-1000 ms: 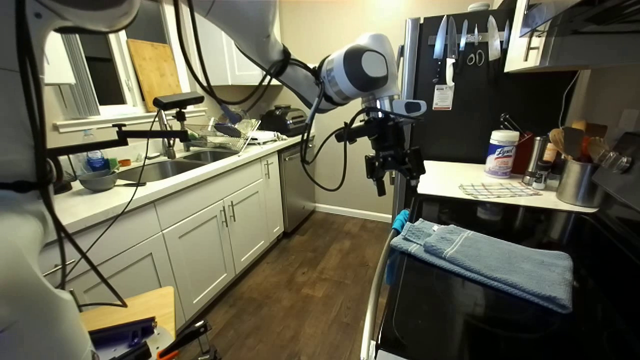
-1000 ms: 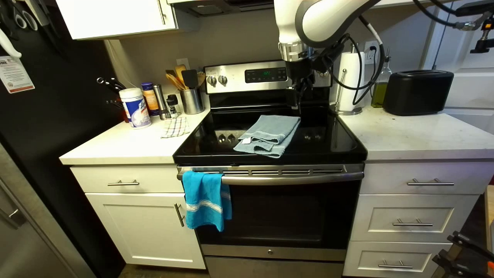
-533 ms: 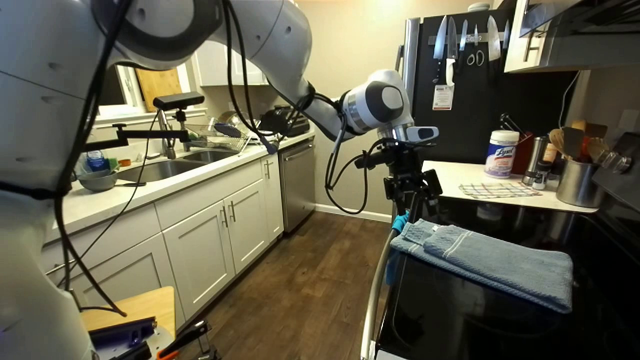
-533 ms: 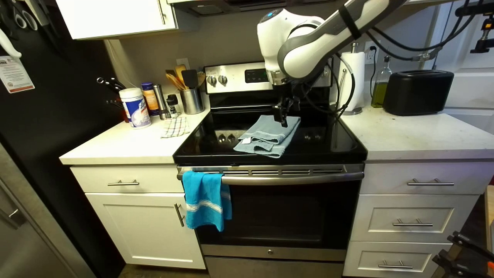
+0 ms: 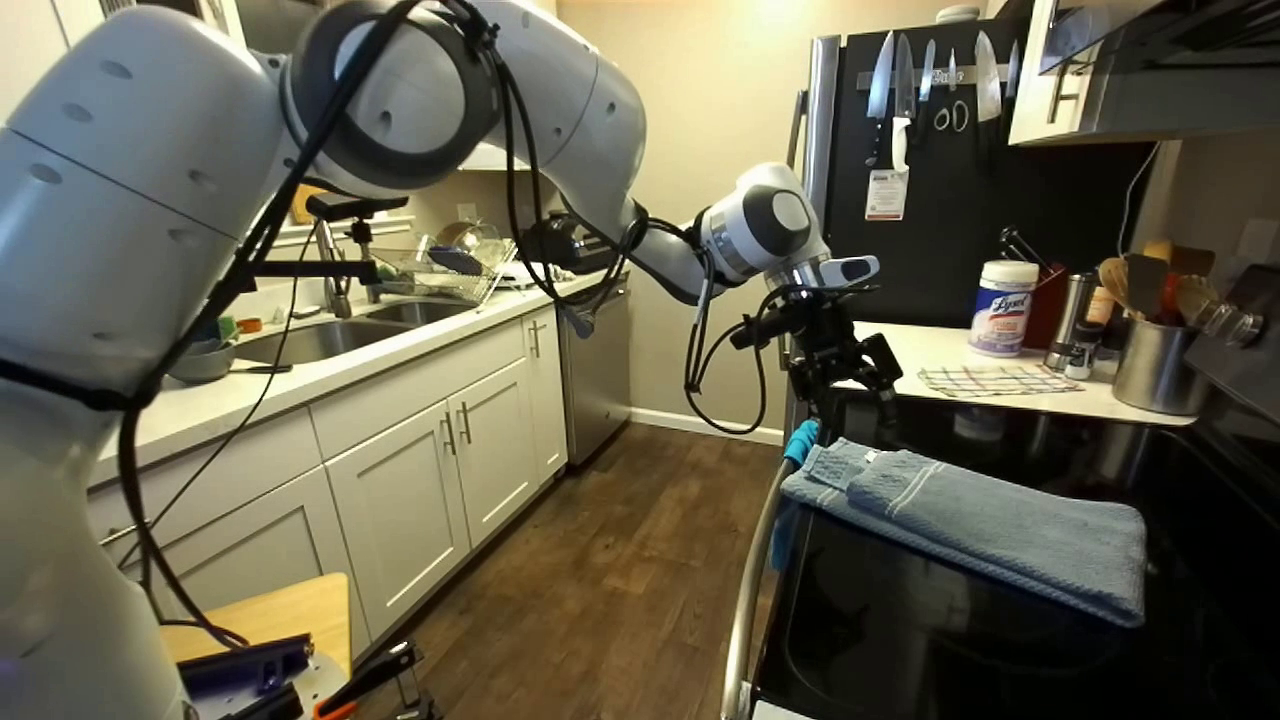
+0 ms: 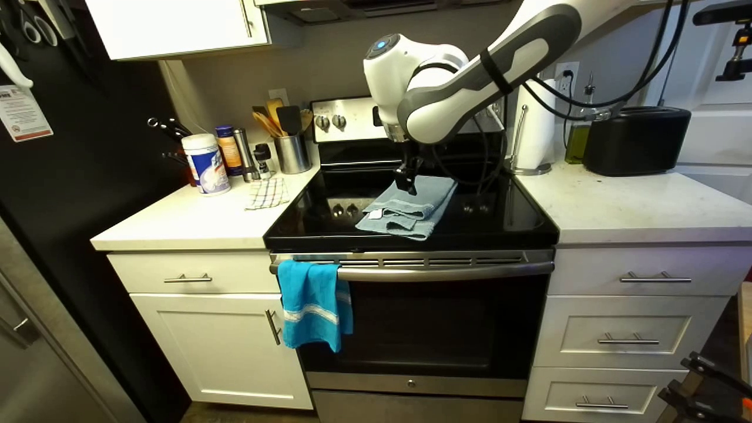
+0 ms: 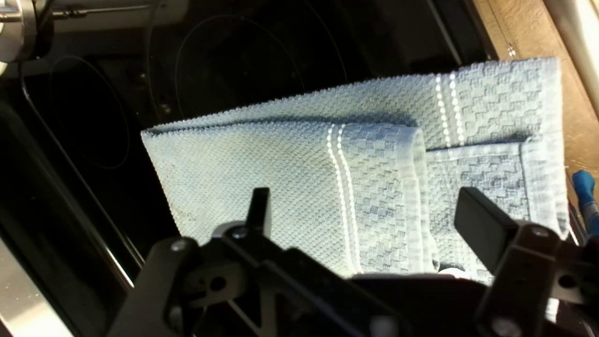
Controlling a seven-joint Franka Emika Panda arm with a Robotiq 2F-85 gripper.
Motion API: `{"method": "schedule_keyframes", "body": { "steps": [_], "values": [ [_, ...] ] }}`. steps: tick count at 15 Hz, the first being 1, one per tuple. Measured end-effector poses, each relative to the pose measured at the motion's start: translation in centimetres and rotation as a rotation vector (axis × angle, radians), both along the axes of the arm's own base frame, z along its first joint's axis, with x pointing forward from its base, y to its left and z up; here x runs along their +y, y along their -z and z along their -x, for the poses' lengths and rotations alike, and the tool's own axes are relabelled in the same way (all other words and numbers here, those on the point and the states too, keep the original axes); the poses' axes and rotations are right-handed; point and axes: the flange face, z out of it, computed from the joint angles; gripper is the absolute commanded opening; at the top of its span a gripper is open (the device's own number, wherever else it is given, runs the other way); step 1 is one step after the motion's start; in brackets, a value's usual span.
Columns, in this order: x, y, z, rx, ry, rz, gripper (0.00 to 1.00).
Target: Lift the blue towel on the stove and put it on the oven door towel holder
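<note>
Slate-blue, the folded towel (image 5: 985, 530) lies on the stove (image 6: 499, 226), one end near the front edge, presumably for a short carry to the oven handle (image 6: 446, 274). Above, the gripper (image 7: 367, 213) spreads wide, empty, probably to straddle a fold.

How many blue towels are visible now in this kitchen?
2: the slate-blue towel lies folded on the stove, and the bright blue towel hangs from the oven door handle. Others may be hidden from these views.
</note>
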Motion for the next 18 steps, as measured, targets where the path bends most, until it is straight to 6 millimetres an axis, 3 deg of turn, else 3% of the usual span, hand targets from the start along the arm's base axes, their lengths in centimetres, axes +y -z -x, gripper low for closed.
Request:
{"method": "schedule_keyframes", "body": {
  "steps": [18],
  "values": [
    [1.3,6.8,-3.8,0.001,-0.021,0.049,1.00]
  ]
}}
